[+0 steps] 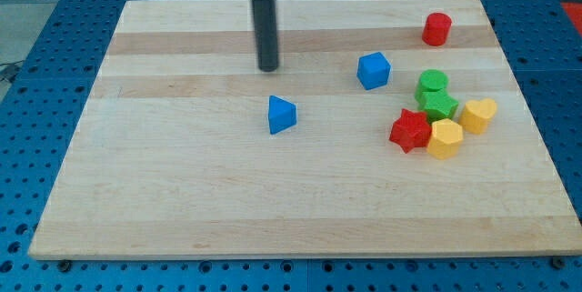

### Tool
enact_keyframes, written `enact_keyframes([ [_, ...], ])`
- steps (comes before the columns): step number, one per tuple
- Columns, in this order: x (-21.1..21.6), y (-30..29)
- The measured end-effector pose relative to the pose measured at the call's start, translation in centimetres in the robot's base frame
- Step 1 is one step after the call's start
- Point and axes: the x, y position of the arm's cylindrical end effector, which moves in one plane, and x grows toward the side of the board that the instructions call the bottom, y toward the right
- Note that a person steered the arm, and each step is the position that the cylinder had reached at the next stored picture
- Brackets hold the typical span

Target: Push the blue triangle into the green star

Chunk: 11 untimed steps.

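Near the view's top, left of centre, my tip (267, 67) rests on the wooden board (182, 210), well apart from every block. No jaws here to open or close: just a bare rod, holding nothing, touching nothing.

Blue triangle (282, 115) sits below and slightly right of my tip, alone in open wood. Green star (441, 105) lies off to the view's right, inside a tight cluster.

Step in hand, as I judge it: approach, push not yet begun. The next move calls for getting round to the triangle's left side, then driving it rightward, angled a touch toward the top.

Around the star: green cylinder (433, 81) just above it, touching or nearly so. Red star (410, 130) below-left, yellow block (445, 138) below, second yellow block (479, 115) to its right. Blue cube (373, 70) stands above the push line, between triangle and cluster. Red cylinder (436, 29) far up, no concern.

Obstruction: the red star guards the star's lower-left flank. A low push would likely strike it first; a high one may clip the cube.
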Motion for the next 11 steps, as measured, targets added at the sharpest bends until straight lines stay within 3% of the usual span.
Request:
enact_keyframes([
  [1, 5.7, -3.2],
  [2, 10.3, -2.7],
  [7, 11.5, 12.6],
  [9, 17.3, 3.6],
  [10, 10.8, 0.8],
  [11, 9.3, 0.9],
])
